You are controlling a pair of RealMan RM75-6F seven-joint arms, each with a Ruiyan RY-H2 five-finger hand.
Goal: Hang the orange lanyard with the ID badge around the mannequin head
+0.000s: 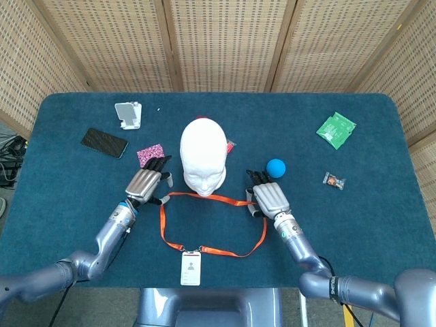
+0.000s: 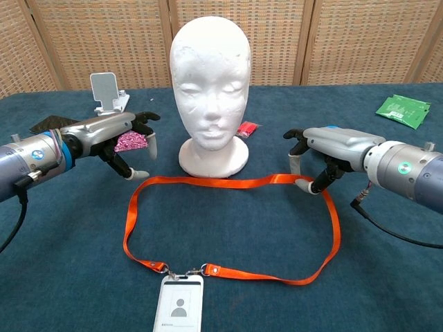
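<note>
While the right hand (image 2: 320, 153) is pinching the orange lanyard (image 2: 228, 182), the released left hand (image 2: 119, 138) is hovering nearby; it likely needs to grasp the strap's other side.

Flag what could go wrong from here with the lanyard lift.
1. The right hand touches the flat orange lanyard only with its fingertips; the strap may slip as it rises.
2. The left hand hovers open over the loop's left corner with nothing held, so a one-sided lift could drag the loop.
3. The white foam mannequin head stands close behind the strap; a snag could tip it, and the flat-lying white ID badge adds pull.
</note>
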